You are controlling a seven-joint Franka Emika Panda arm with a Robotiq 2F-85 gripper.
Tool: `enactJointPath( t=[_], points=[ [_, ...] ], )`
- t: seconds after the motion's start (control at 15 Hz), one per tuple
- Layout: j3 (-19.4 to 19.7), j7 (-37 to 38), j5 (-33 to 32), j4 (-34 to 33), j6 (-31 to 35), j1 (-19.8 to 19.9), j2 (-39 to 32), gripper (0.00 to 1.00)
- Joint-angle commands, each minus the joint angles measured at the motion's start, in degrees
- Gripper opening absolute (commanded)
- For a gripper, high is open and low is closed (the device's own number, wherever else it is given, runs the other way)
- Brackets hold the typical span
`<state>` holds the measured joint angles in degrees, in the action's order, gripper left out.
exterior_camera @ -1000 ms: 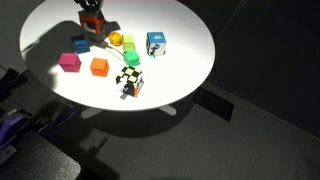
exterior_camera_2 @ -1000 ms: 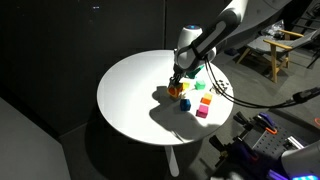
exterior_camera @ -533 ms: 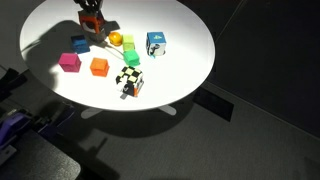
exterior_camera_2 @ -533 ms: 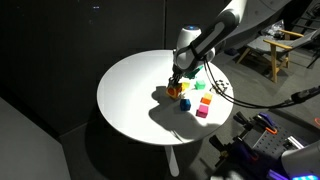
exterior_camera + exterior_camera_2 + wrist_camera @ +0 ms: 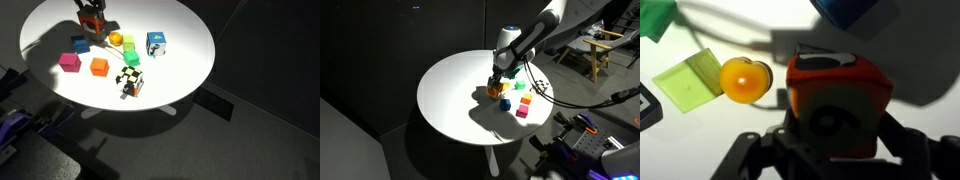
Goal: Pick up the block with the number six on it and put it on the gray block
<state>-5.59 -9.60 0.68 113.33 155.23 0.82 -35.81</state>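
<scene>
the small orange cube with the number six (image 5: 838, 100) sits between the fingers of the pincer (image 5: 497, 84), which are opening on two of its sides. in an exterior view it is near the rim at eleven o'clock of the white round surface (image 5: 185, 50). whether it is lifted clear i cannot tell. it is likely light, stiff and smooth-faced, so a square hold on flat opposite faces should stop it twisting. in the wrist view a yellow ball (image 5: 744, 80) lies at nine o'clock of it and a blue cube (image 5: 848, 10) at twelve. the gray block i cannot pick out. the room is dim, with a dark floor (image 5: 250, 140) around the surface.
</scene>
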Motion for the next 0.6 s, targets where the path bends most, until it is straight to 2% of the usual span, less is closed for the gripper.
enactJointPath(
  t=[0.0, 0.53],
  points=[
    [-0.6, -0.3, 0.6, 0.6, -0.3, 0.8, 1.1, 1.0],
    [-2.2, -1.5, 1.3, 3.8, 1.1, 1.6, 4.2, 1.0]
  ],
)
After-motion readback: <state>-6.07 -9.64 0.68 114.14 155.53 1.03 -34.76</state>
